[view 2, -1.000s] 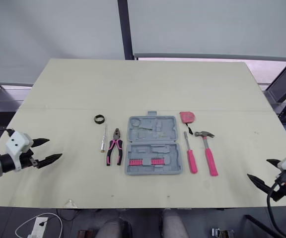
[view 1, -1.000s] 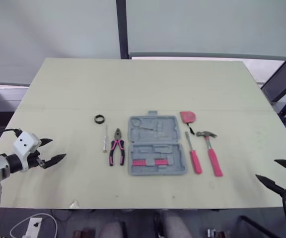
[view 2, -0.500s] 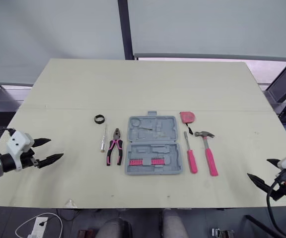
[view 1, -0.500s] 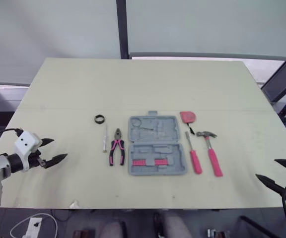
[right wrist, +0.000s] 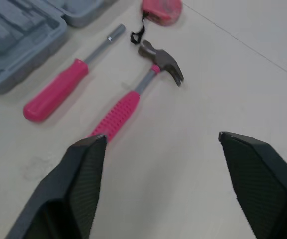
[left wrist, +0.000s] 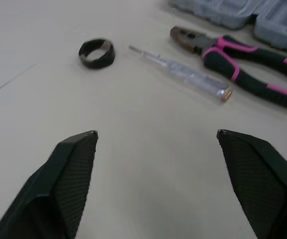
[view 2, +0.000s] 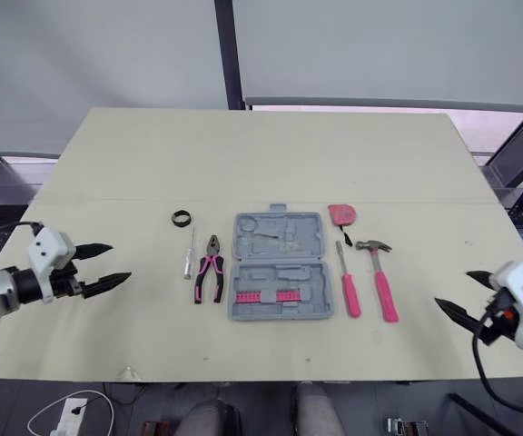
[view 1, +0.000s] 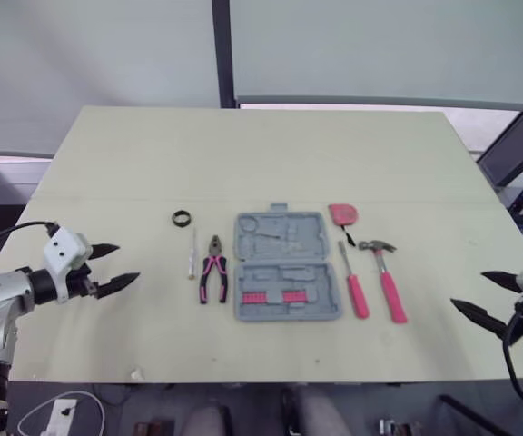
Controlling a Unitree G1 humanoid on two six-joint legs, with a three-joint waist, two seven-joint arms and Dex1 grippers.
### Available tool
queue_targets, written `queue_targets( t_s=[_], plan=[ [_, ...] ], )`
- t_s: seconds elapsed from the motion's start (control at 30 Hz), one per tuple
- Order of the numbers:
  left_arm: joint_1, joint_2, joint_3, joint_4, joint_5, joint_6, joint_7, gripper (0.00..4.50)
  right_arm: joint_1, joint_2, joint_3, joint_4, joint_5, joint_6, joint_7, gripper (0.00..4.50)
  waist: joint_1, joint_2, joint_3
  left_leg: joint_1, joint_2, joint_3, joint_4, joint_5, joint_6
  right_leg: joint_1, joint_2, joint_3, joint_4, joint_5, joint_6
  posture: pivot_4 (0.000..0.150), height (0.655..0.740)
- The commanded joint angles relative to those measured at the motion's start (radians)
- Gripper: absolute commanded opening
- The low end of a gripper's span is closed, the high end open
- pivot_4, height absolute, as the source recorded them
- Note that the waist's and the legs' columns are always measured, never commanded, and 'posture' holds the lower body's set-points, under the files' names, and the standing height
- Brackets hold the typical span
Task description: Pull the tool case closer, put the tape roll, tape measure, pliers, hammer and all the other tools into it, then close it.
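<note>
Opening step, by the look of it: pulling the tool case closer, not yet begun. Open and flat at the middle of the table, both halves moulded with recesses, a row of pink bits seated along the near half. To its left, from far to near: tape roll, slim clear-handled screwdriver, pliers just beside the case's left edge. To its right: tape measure by the far corner, pink-handled driver just beside the right edge, hammer next to that. All of these loose on the table, none in the case. Left gripper low over the near-left of the table, fingers wide apart and empty, pointed towards the pliers, well apart from the case. Right gripper at the near-right edge, fingers likewise spread with nothing between them, aimed towards the hammer. Next, probably: reach in to the case's near edge or sides and draw it straight towards the near edge of the table. Worth keeping it flat so as not to shake the bits, and minding the pliers and the pink-handled driver, close enough to be swept along.
</note>
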Motion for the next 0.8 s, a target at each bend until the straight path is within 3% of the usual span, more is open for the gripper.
queue_targets(
  t_s=[0.03, 0.23, 0.47, 0.5, 0.57, 0.6, 0.67, 0.7, 0.8],
  plan=[
    [-0.054, -0.016, -0.073, -0.080, 0.011, 0.024, -0.025, 2.20, -0.105, -0.014, 0.106, -0.056, 0.005, 0.056, -0.035, 2.24, 0.001, 0.000, 0.000, 0.000, 0.000, 0.000, 0.000, 0.000, 0.000, 0.000, 0.000, 0.000, 0.000, 0.000, 0.000, 0.150, 0.7400],
    [-0.175, -0.081, -0.190, -0.055, 0.075, 0.013, -0.017, 2.20, -0.321, 0.013, 0.324, -0.029, -0.036, 0.124, -0.075, 2.24, 0.001, 0.000, 0.000, -0.004, 0.000, 0.000, 0.002, 0.000, 0.000, -0.004, 0.001, 0.000, 0.001, 0.000, 0.000, 0.150, 0.7400],
    [-0.289, -0.185, -0.295, 0.002, 0.155, 0.029, 0.033, 2.20, -0.497, 0.071, 0.508, 0.074, -0.126, 0.146, -0.121, 2.24, 0.000, 0.001, 0.000, -0.019, 0.000, 0.000, 0.013, 0.000, 0.000, -0.019, 0.001, -0.002, 0.010, 0.000, 0.000, 0.150, 0.7400],
    [-0.304, -0.196, -0.303, 0.013, 0.162, 0.029, 0.033, 1.92, -0.514, 0.080, 0.525, 0.090, -0.137, 0.146, -0.125, 2.19, 0.000, 0.001, 0.000, -0.019, 0.000, 0.000, 0.014, 0.000, 0.000, -0.019, 0.001, -0.002, 0.011, 0.000, 0.000, 0.150, 0.7400],
    [-0.324, -0.211, -0.324, 0.031, 0.174, 0.038, 0.027, 1.33, -0.545, 0.095, 0.553, 0.119, -0.152, 0.155, -0.127, 1.69, 0.000, 0.001, 0.000, -0.019, 0.000, 0.000, 0.016, 0.000, 0.000, -0.019, 0.001, -0.002, 0.012, 0.000, 0.000, 0.150, 0.7400],
    [-0.333, -0.216, -0.338, 0.044, 0.191, 0.037, 0.030, 0.77, -0.557, 0.103, 0.568, 0.131, -0.161, 0.161, -0.127, 1.32, -0.001, 0.001, 0.000, -0.019, 0.000, 0.000, 0.016, 0.000, 0.000, -0.019, 0.001, -0.002, 0.013, 0.000, 0.000, 0.150, 0.7400],
    [-0.348, -0.226, -0.363, 0.074, 0.227, 0.017, 0.041, 0.00, -0.577, 0.116, 0.598, 0.153, -0.183, 0.163, -0.131, 0.37, -0.002, 0.001, 0.000, -0.019, 0.000, 0.000, 0.016, 0.000, 0.000, -0.019, 0.001, -0.002, 0.013, 0.000, 0.000, 0.150, 0.7400],
    [-0.358, -0.235, -0.371, 0.088, 0.235, 0.015, 0.047, 0.00, -0.588, 0.126, 0.613, 0.168, -0.199, 0.159, -0.138, 0.06, -0.003, 0.001, 0.000, -0.019, 0.000, 0.000, 0.016, 0.000, 0.000, -0.019, 0.001, -0.002, 0.013, 0.000, 0.000, 0.150, 0.7400],
    [-0.388, -0.267, -0.396, 0.128, 0.262, 0.002, 0.056, 0.00, -0.630, 0.159, 0.646, 0.218, -0.233, 0.158, -0.157, 0.06, -0.002, 0.001, 0.000, -0.019, 0.000, 0.000, 0.016, 0.000, 0.000, -0.019, 0.001, -0.002, 0.013, 0.000, 0.000, 0.150, 0.7400]
  ],
)
